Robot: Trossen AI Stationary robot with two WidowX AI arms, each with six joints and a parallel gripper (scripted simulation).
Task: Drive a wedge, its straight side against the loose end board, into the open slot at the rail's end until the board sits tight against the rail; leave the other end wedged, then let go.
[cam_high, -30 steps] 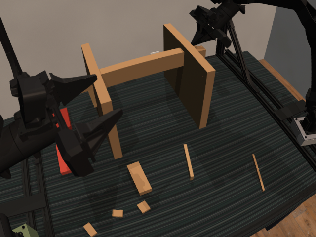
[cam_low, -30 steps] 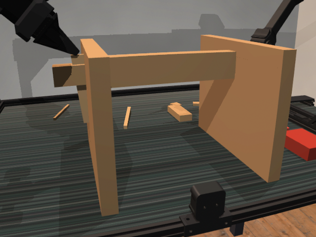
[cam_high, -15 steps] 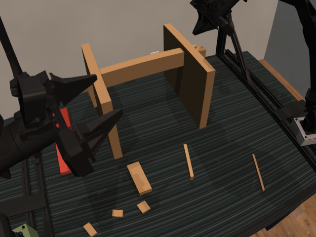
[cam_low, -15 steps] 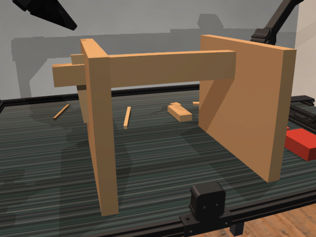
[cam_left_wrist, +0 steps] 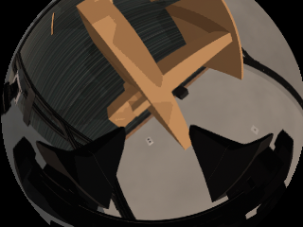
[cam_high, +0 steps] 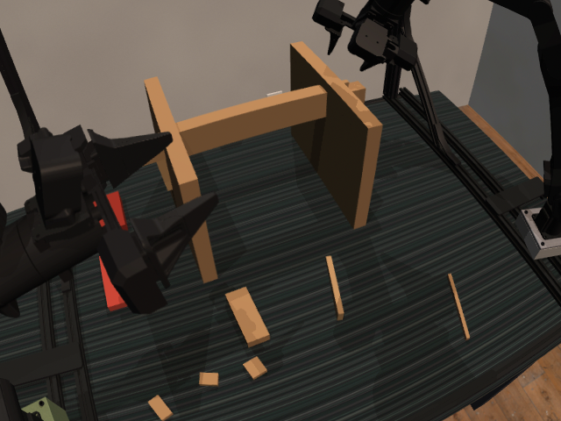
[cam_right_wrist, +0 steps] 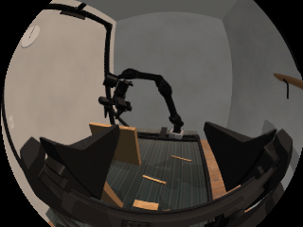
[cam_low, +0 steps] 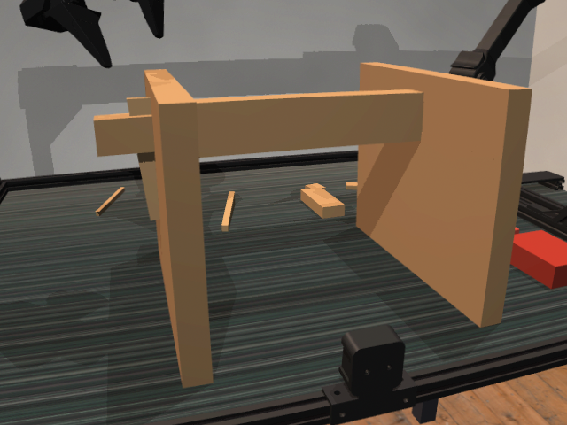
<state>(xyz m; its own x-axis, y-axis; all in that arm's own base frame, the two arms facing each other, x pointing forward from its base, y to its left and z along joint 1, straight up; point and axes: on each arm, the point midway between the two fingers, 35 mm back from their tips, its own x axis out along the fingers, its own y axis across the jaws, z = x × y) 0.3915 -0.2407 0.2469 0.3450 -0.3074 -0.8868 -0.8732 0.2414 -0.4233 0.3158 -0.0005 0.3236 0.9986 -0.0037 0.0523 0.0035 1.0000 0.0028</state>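
Note:
The bench has a long rail (cam_high: 253,115) passing through two upright end boards. At the far board (cam_high: 344,136) a wedge sits in the slot of the protruding rail end; it also shows in the exterior view (cam_low: 137,104). The near board (cam_high: 179,172) stands at the other end, and its wedge is hidden. My left gripper (cam_high: 351,52) hangs open and empty in the air above the wedged rail end, touching nothing; it also shows in the exterior view (cam_low: 130,43). My right gripper (cam_high: 192,167) is open and empty in the air, near the camera.
A wooden block (cam_high: 246,317), three small wooden pieces (cam_high: 255,367) and two thin sticks (cam_high: 335,288) (cam_high: 458,305) lie on the mat in front of the bench. A red block (cam_high: 113,253) lies behind my right gripper. Black frame rails edge the table.

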